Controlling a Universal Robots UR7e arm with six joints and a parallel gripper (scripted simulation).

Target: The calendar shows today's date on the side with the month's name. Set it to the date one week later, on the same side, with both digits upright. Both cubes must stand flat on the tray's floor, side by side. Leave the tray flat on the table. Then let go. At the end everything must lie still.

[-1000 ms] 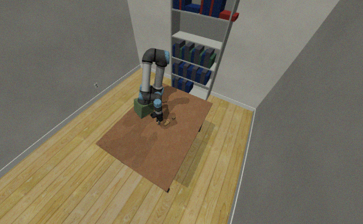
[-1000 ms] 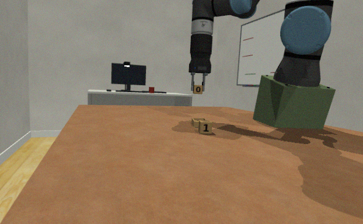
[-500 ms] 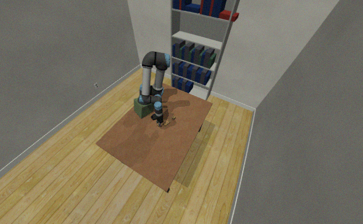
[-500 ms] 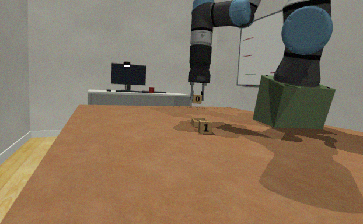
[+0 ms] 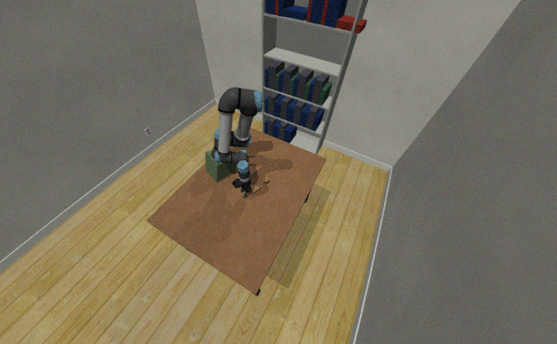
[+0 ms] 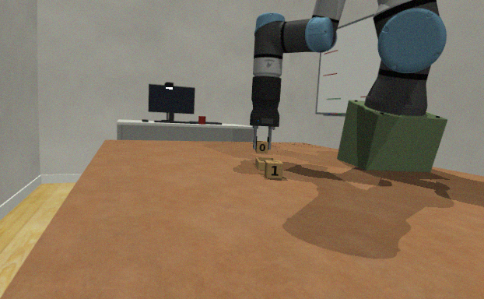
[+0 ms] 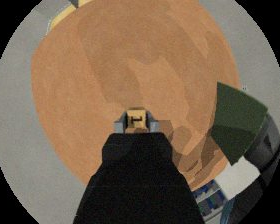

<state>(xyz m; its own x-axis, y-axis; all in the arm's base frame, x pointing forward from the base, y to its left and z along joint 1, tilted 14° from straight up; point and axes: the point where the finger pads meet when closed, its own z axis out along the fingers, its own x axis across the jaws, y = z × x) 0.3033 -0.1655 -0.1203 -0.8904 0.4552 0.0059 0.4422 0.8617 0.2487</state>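
Note:
My gripper [image 5: 244, 194] [image 6: 262, 146] is shut on a light wooden cube [image 6: 262, 147] [image 7: 136, 119], held beyond the tray as seen in the exterior view. That view shows an upright 0 on the cube; the wrist view shows a 1 turned sideways on another face. The cube is low over the table, but whether it touches is unclear. The wooden tray [image 5: 255, 189] [image 6: 259, 163] stands on the table, partly hidden by the second cube [image 5: 266, 180] [image 6: 274, 170]. This cube is on the table, outside the tray, with an upright 1 towards the exterior camera. The month's name cannot be seen.
The brown table [image 5: 242, 237] [image 6: 171, 218] carries the green robot base [image 5: 217, 167] [image 6: 397, 144] [image 7: 238, 117], to the right of the gripper in the exterior view. A shelf [image 5: 302, 58] stands behind the table, and a desk [image 6: 179, 134] with a monitor [image 6: 171, 99] is at the far wall.

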